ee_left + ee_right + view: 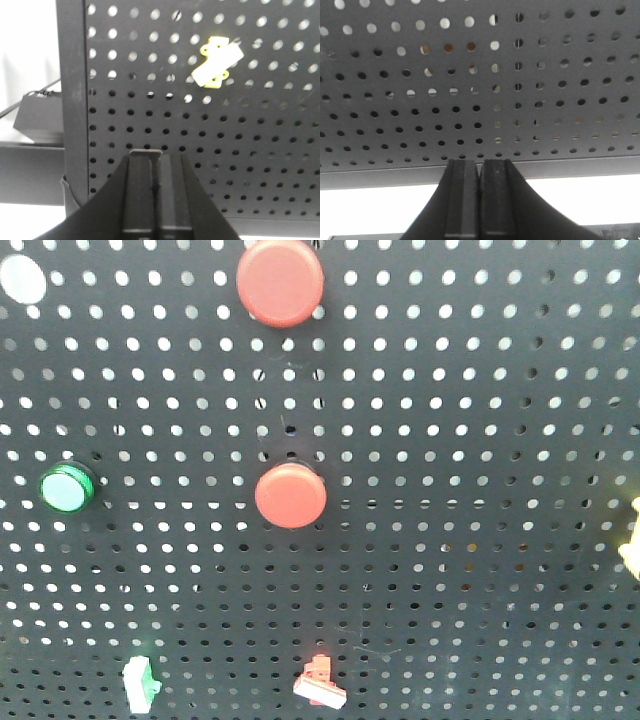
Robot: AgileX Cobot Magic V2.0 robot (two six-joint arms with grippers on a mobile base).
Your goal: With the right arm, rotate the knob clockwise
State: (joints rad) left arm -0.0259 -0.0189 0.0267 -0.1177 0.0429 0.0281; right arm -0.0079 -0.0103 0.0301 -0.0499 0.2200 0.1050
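Observation:
On the black pegboard in the front view, three lever-style knobs show: a red one at bottom centre, a green one at bottom left, and a yellow one cut off by the right edge. I cannot tell which of them the task means. Neither gripper appears in the front view. My left gripper is shut and empty, low in front of the board, with a yellow knob above and to its right. My right gripper is shut and empty at the board's bottom rail, with no knob in its view.
Two round red push buttons, a green one and a white one stick out of the board. The board's left frame post and a dark box behind it show in the left wrist view.

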